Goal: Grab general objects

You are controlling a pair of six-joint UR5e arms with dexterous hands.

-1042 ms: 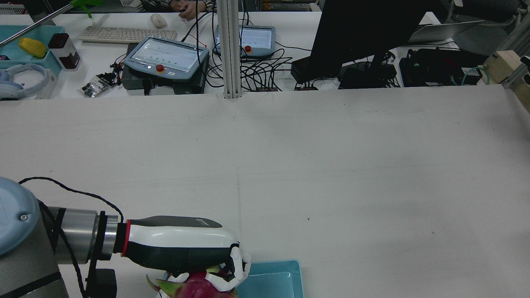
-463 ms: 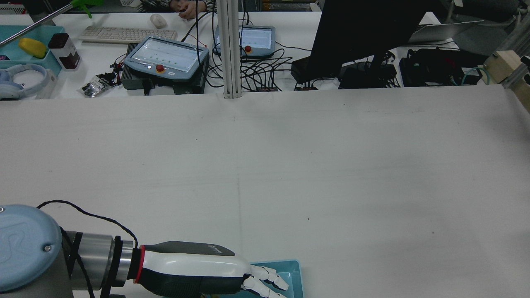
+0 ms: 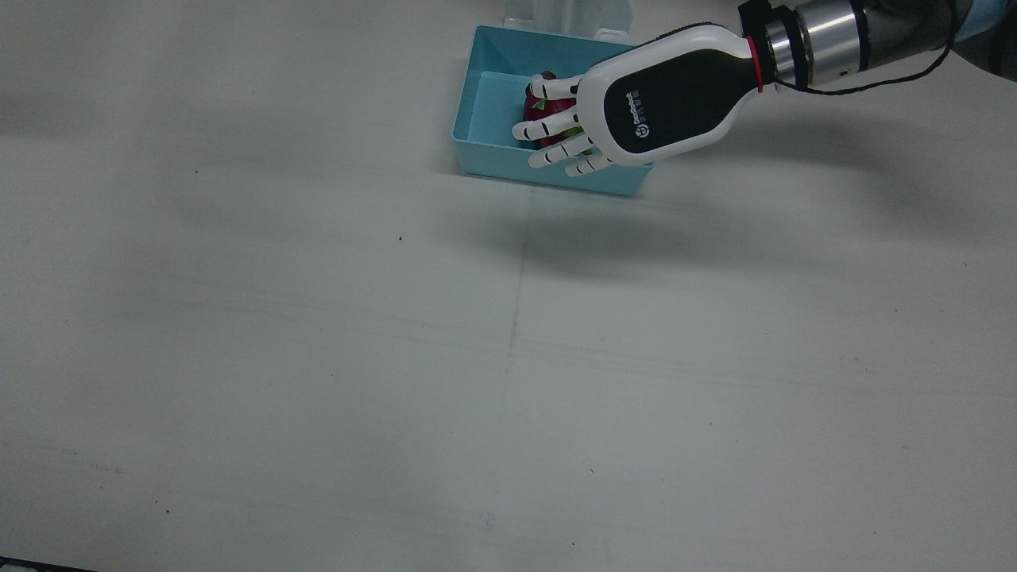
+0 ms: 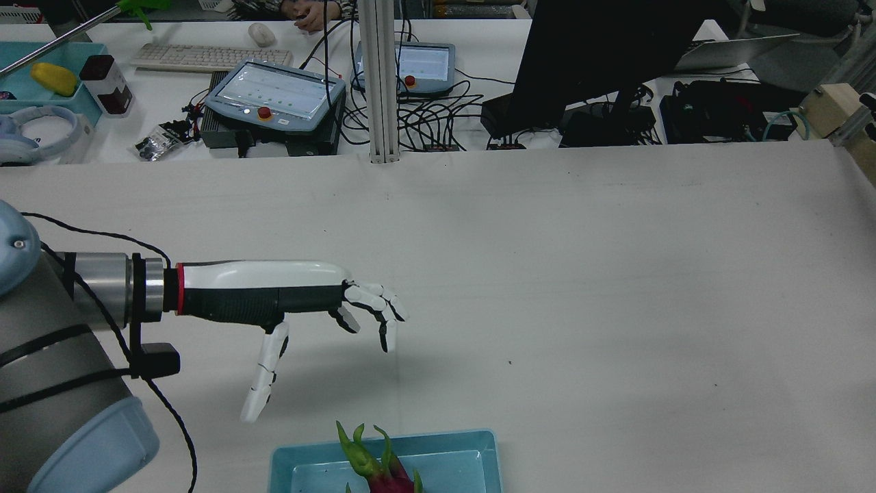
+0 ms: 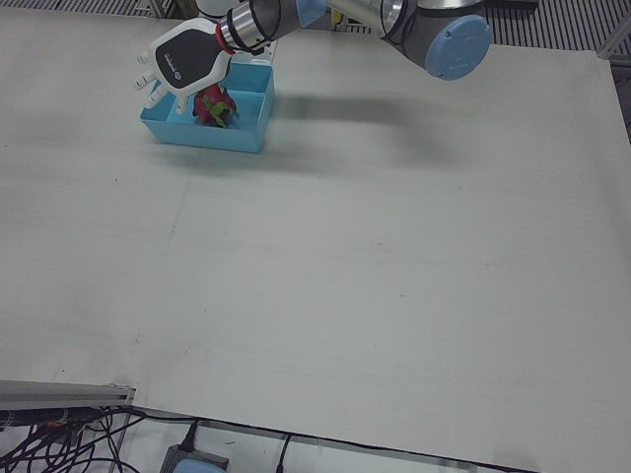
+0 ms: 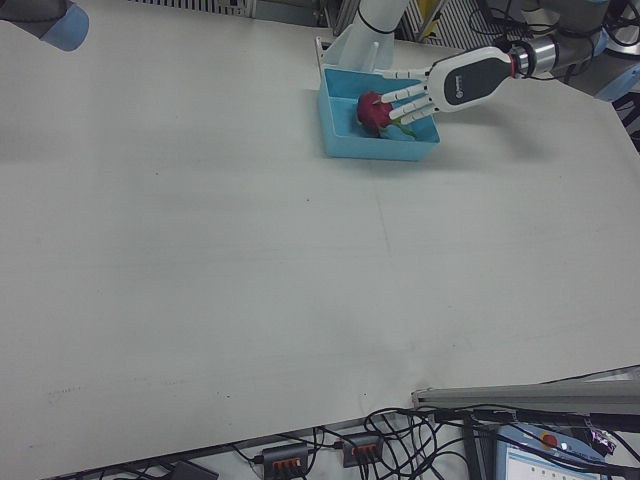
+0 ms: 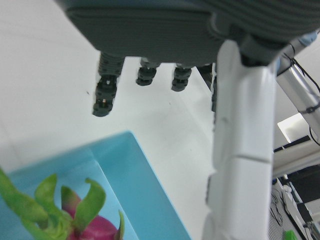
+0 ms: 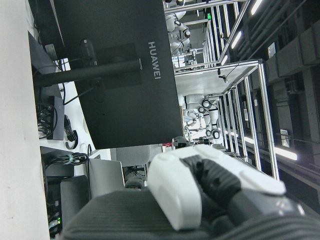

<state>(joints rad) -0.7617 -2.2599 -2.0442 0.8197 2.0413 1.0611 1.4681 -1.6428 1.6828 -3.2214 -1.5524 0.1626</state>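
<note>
A pink dragon fruit [image 4: 390, 479] with green scales lies in the blue bin [image 4: 452, 439] at the table's near edge. From the front it shows as dragon fruit [image 3: 539, 105] in the bin [image 3: 493, 152], partly hidden under my left hand [image 3: 636, 107]. That left hand [image 4: 287, 294] hovers above the bin, open, fingers spread, holding nothing. The left hand view looks down past its fingers [image 7: 240, 125] onto the fruit [image 7: 85, 225] and the bin wall [image 7: 140, 185]. Of my right hand [image 8: 200, 200] only a close-up part shows, so its state is unclear.
Beyond the table's far edge are two teach pendants [image 4: 274, 96], a keyboard [image 4: 209, 56], a black monitor [image 4: 602, 55], cables and a post [image 4: 380, 82]. A person's hand [image 4: 311, 15] rests there. A beige block sits at the far corner.
The left hand was shut on the dragon fruit over the bin, then opened and let it go. It has since lifted up, and the fruit now lies in the bin.
</note>
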